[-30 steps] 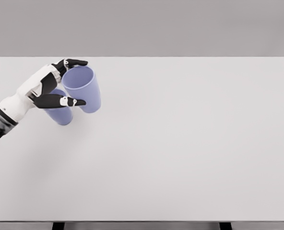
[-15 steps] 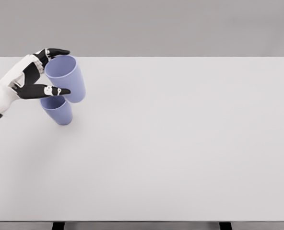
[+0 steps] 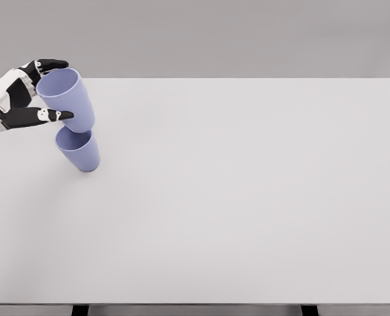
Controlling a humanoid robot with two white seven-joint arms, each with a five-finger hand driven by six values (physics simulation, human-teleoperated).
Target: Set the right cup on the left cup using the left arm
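White table (image 3: pixel 248 197): since 0.5 s ago, left robot hand (image 3: pixel 25 93), grasping raised cup (image 3: pixel 68 100), moved left above standing cup (image 3: pixel 78 149).

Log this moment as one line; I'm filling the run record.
left hand: shut on held cup | held cup: above standing cup, bases near its rim | right arm: not in view | stacking: not yet done

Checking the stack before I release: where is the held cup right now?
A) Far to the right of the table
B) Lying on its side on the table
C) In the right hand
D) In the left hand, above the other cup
D: the left hand grips the held cup, whose base sits just over the rim of the standing cup; whether they touch cannot be told.
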